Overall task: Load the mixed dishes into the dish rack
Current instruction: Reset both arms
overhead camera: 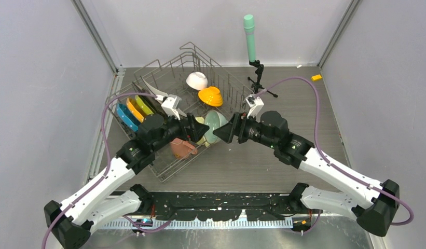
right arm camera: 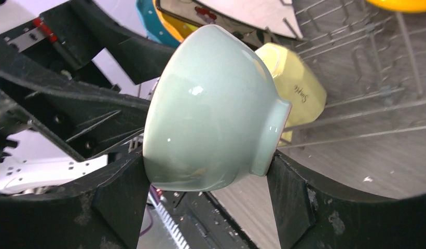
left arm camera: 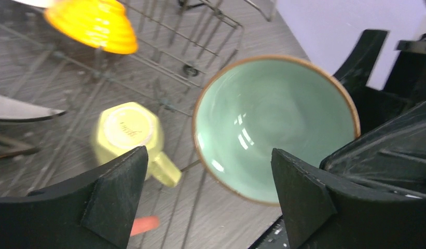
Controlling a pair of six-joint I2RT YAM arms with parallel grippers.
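My right gripper (overhead camera: 224,132) is shut on a pale green bowl (overhead camera: 215,126), held on its side over the near right corner of the dish rack (overhead camera: 169,67). In the right wrist view the fingers (right arm camera: 288,199) clamp the bowl (right arm camera: 210,109) from rim to foot. My left gripper (overhead camera: 196,127) is open and empty, facing the bowl's inside (left arm camera: 273,119). A pale-yellow mug (left arm camera: 128,132) lies just beyond the bowl. A pink mug (overhead camera: 182,149) lies under the left arm. Blue (overhead camera: 126,116), orange (overhead camera: 134,109) and yellow-green (overhead camera: 144,105) plates stand in the rack.
An upturned white bowl (overhead camera: 197,80) and an upturned orange bowl (overhead camera: 210,96) sit further back in the rack. A white square plate (overhead camera: 154,92) leans behind the round plates. A green-topped cylinder on a black tripod (overhead camera: 249,36) stands right of the rack. A small orange block (overhead camera: 316,78) lies far right.
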